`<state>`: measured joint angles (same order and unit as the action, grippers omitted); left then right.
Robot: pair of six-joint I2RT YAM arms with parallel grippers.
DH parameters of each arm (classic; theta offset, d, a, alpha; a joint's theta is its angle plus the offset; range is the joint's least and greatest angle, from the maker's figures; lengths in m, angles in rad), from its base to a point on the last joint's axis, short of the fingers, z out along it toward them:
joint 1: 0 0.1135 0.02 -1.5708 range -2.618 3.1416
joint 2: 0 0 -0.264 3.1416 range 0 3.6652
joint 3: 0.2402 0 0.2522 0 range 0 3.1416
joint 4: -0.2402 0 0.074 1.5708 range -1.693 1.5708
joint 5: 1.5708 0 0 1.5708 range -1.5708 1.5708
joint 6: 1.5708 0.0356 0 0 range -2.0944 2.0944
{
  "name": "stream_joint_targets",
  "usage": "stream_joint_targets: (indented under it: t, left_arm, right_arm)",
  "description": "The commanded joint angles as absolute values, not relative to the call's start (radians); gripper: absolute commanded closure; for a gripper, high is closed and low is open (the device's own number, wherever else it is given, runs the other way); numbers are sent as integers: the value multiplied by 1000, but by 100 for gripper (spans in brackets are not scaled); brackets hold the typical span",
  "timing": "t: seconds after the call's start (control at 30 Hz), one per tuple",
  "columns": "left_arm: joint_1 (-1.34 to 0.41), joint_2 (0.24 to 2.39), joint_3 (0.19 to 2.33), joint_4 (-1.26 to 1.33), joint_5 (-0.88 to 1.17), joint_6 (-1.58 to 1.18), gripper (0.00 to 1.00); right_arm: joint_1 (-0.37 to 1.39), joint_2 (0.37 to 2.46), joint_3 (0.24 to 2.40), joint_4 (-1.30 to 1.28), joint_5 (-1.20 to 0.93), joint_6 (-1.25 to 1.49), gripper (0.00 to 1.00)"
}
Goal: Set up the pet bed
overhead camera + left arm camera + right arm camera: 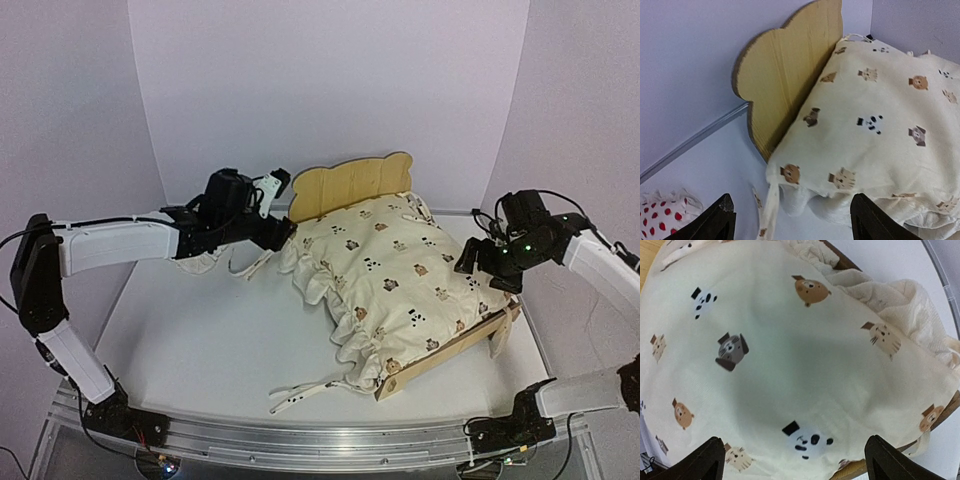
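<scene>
Inspector: Where does the pet bed (pixel 350 186) stand, and how far along is the setup?

Operator: Its plywood frame sits on the white table (pixel 200 340), toward the back and right, turned at a slant with the bear-ear headboard nearest the back wall. The cream animal-print cover (pixel 395 270) is spread over it, so the base is hidden.

Inspector: Is the cover sitting square?

Operator: Not quite. Its ruffled edge spills over the left rail and bunches toward the near corner, and loose ties (pixel 300 395) trail onto the table there. At the near end the wooden rail and a leg show below the fabric.

Inspector: And the pillow?

Operator: The strawberry pillow (pixel 660 216) lies on the table left of the headboard, beneath the left arm, apart from the bed. Placing it looks like the main step left, along with tidying the cover and perhaps the ties.

Inspector: What are the grippers doing?

Operator: The left gripper (pixel 792 227) hovers low by the headboard-side corner of the cover, fingers spread wide with nothing between them; one tie hangs just in front. The right gripper (pixel 800 467) hangs over the right part of the cover, fingers equally wide, gripping nothing.

Inspector: Verdict?

Operator: Well past halfway, by the look of it: frame up and cover on, while the pillow and the straightening remain
</scene>
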<state>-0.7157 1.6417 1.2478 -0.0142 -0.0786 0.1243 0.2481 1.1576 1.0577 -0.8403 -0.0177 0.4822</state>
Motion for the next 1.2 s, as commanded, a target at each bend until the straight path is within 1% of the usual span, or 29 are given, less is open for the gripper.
stream_joint_targets:
  t: [0.0, 0.07, 0.2, 0.4, 0.57, 0.63, 0.73, 0.87, 0.97, 1.03, 1.17]
  left_arm:
    - [-613, 1759, 1374, 79, 244, 263, 20]
    - [-557, 1834, 1447, 72, 345, 271, 21]
    - [-489, 1964, 1543, 148, 486, 246, 24]
    - [-465, 2149, 1770, 121, 546, 250, 27]
    - [-461, 2258, 1881, 124, 558, 255, 32]
    - [-455, 2296, 1914, 132, 568, 243, 37]
    - [-448, 2340, 1946, 147, 581, 229, 48]
    - [-446, 2346, 1911, 197, 581, 213, 62]
    - [-446, 2328, 1857, 228, 569, 205, 76]
    - [-446, 2314, 1836, 235, 548, 209, 80]
    - [-446, 2264, 1759, 265, 514, 207, 84]
  right_arm:
    - [256, 1060, 1027, -836, -126, 511, 2]
    - [258, 1033, 1015, -838, -163, 516, 2]
    - [261, 974, 985, -841, -209, 534, 2]
    - [268, 898, 940, -839, -337, 590, 2]
    - [269, 851, 881, -839, -379, 633, 2]
    - [271, 845, 855, -836, -387, 654, 2]
    - [277, 840, 810, -813, -365, 697, 2]
    - [309, 864, 738, -721, -341, 778, 3]
    - [364, 910, 692, -664, -294, 820, 4]
    - [386, 945, 678, -625, -273, 831, 7]
    - [423, 1003, 688, -611, -228, 830, 8]
